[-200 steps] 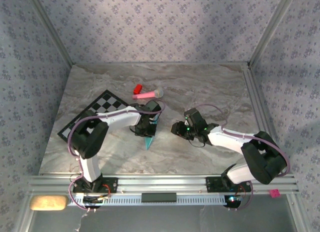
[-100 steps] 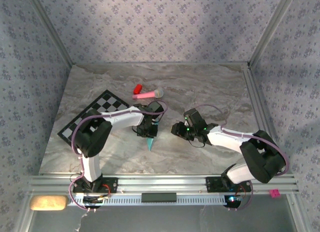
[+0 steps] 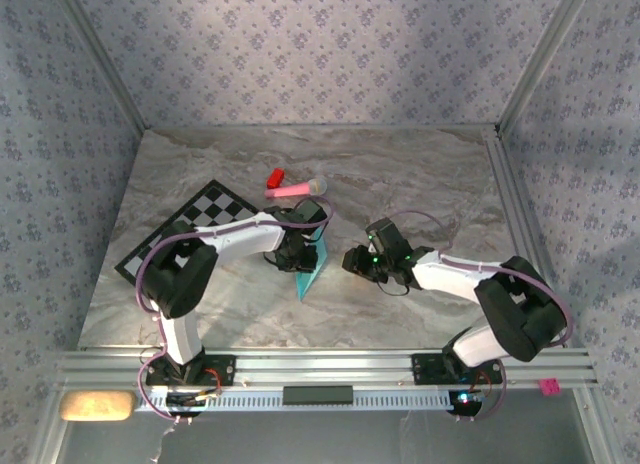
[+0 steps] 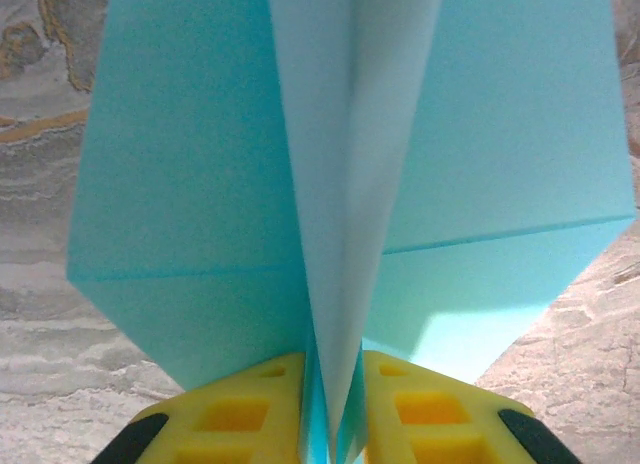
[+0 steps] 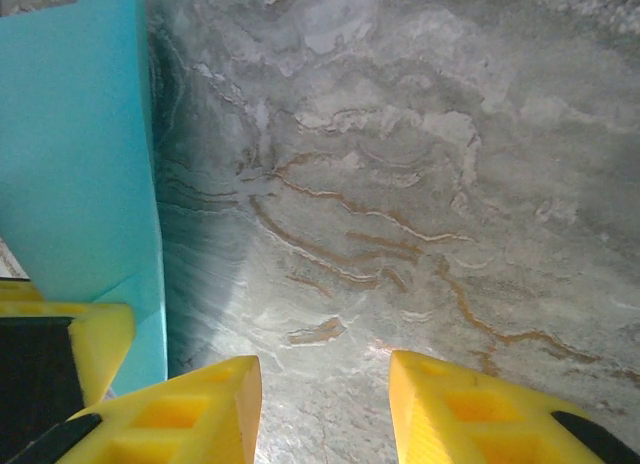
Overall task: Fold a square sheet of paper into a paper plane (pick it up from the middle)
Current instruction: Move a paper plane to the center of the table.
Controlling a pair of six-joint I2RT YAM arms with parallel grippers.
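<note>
Judging from the spread wings, the folding looks almost done, and the step in hand is probably to set the plane down. The left gripper has its jaws narrow around the centre keel; I cannot tell if the pads really press the paper. To do it well, the gripper should be low, so that the keel rests on the table before the jaws part. It should open slowly and go straight up, because thin paper may stick to a pad and be dragged, or tip on one wing.

The plane is in the middle of the table, its nose toward the near edge, just beside the right gripper. The jaws of this one stand apart, with nothing between them and bare marble below. It should not touch the wing.

Farther, a mat lies at the left, and beyond it a pink toy and a small red piece. I see no container; all lies directly on the table.
</note>
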